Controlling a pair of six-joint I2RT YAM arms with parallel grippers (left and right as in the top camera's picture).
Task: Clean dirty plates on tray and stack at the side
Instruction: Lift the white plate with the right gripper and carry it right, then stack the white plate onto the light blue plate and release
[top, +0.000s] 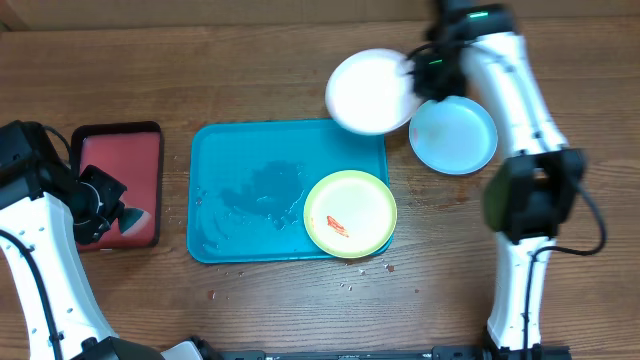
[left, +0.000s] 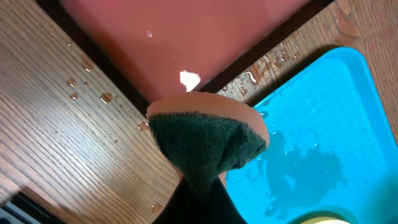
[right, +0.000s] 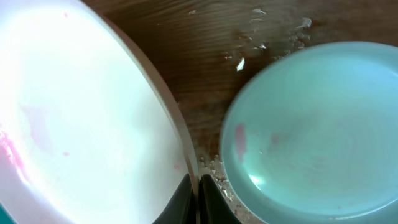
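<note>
My right gripper (top: 418, 78) is shut on the rim of the white plate (top: 368, 90), holding it above the table behind the teal tray (top: 240, 190). In the right wrist view the dark fingers (right: 186, 202) pinch the white plate's (right: 81, 124) edge, and faint pink smears show on it. The pale blue plate (top: 453, 135) lies on the wood right of the tray, with a faint pink mark (right: 239, 138). The yellow-green plate (top: 350, 213) sits in the tray's right end with a red smear. My left gripper (top: 125, 212) is shut on a sponge (left: 208, 134) over the small red tray (top: 120, 160).
Water drops and wet film lie on the teal tray (left: 323, 124) and on the wood beside the red tray (left: 186, 37). Water drops are scattered on the table in front of the teal tray (top: 350, 285) and between the white and blue plates (right: 217, 168).
</note>
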